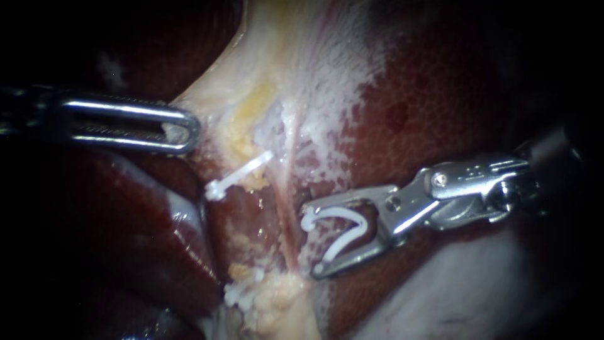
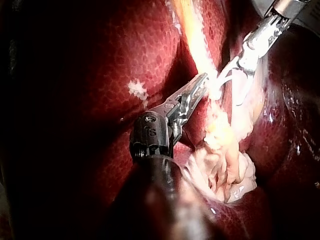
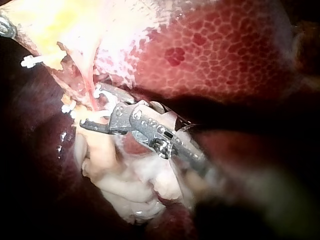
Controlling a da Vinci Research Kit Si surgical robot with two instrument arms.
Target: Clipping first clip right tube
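Where the left instrument (image 1: pixel 185 129) comes in from the left edge of the endoscope view, its jaws lie together, clamped on the edge of the pale tissue (image 1: pixel 251 69) that fills the upper middle. The liver (image 1: pixel 440 113) lies dark red to the upper right. From the right edge comes the right instrument (image 1: pixel 310 240). Its jaws stand wide apart, and each presses on one leg of the loaded clip (image 1: pixel 345 245), which sits open between them. The right tube (image 1: pixel 288 214) is a thin pink strand that runs down the middle of the frame. It lies just left of the jaw tips, close to them but not between them. Left of centre, the upper clip (image 1: pixel 242 173) lies slanted and closed on tissue, and the low clip (image 1: pixel 241 293) shows white near the bottom edge.

In the left wrist view, the left instrument's jaws are closed, and their tips are on the pale tissue ahead. Just beyond them is the right instrument, with the white legs of the loaded clip showing at its tip.

In the right wrist view, the right instrument's jaws gape, and the pink tube crosses right at their tips. I cannot tell here whether it lies inside the mouth. The two closed clips show white beyond the tips, beside the tube.
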